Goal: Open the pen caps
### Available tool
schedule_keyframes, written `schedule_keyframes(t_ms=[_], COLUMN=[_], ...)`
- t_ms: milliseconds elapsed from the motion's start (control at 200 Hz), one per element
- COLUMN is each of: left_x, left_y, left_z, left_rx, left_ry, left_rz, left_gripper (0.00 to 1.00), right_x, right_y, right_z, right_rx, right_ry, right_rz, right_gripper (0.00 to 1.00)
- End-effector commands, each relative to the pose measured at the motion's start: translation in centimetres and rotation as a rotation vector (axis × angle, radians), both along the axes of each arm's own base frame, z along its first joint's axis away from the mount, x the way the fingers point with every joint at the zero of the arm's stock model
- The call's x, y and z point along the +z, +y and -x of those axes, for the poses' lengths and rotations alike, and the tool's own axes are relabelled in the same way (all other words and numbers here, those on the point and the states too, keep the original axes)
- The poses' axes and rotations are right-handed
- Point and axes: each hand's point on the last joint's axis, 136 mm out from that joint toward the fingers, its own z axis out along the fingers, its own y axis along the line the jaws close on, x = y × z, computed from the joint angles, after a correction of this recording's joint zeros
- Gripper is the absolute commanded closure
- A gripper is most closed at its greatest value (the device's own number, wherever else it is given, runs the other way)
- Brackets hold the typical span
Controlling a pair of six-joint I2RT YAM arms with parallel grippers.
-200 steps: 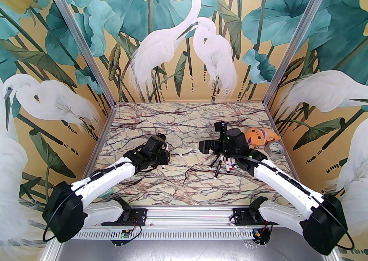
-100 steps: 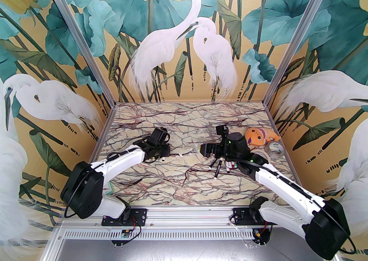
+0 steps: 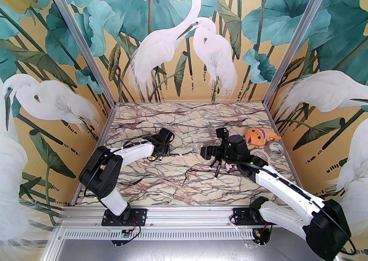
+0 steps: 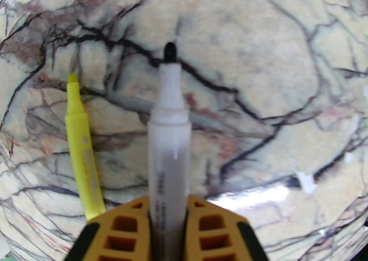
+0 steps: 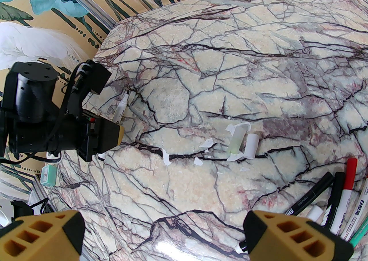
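Gripping uncapped white marker (image 4: 169, 139) tightly in left claw (image 4: 168, 211), yellow highlighter (image 4: 83, 153) just beside; holding right claw (image 5: 162, 222) wide open, empty.

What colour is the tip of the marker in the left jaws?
Black tip, left wrist view.

One fish (image 3: 260, 136). Two tape rolls (image 3: 275, 148) just beside the fish. Near the fish, a heap of pens (image 5: 304, 199) (frame edge cuts it off) — at least five, one red cap (image 5: 351, 166) among them. Well apart from the fish — two more: one marker (image 4: 169, 144), one highlighter (image 4: 82, 144).
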Motion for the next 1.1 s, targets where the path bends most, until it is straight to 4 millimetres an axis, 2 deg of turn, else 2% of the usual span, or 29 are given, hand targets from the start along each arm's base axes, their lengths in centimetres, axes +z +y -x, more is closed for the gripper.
schedule_keyframes(t_ms=[0,375,755,920,1095], left_x=[0.1,-0.4,-1.2,-1.3,-0.5], left_y=[1.6,2.0,2.5,2.6,2.7], left_z=[-1.0,-2.0,-1.6,-1.3,-1.5], left_rx=[0.031,0.046,0.068,0.072,0.081], left_ry=[-0.02,-0.026,0.009,0.018,0.004], left_rz=[-0.096,-0.156,-0.183,-0.189,-0.184], left_gripper=[0.94,0.92,0.85,0.78,0.73], right_x=[0.0,-0.9,-1.0,-1.2,-1.3], right_y=[0.4,0.3,0.1,0.0,-0.2], right_z=[0.4,0.6,0.4,0.5,0.7], right_rx=[0.011,0.008,0.003,0.001,-0.003], right_ry=[0.007,0.033,0.037,0.041,0.044], right_rz=[-0.028,-0.017,0.007,0.019,0.022], right_gripper=[0.01,0.01,0.01,0.01,0.01])
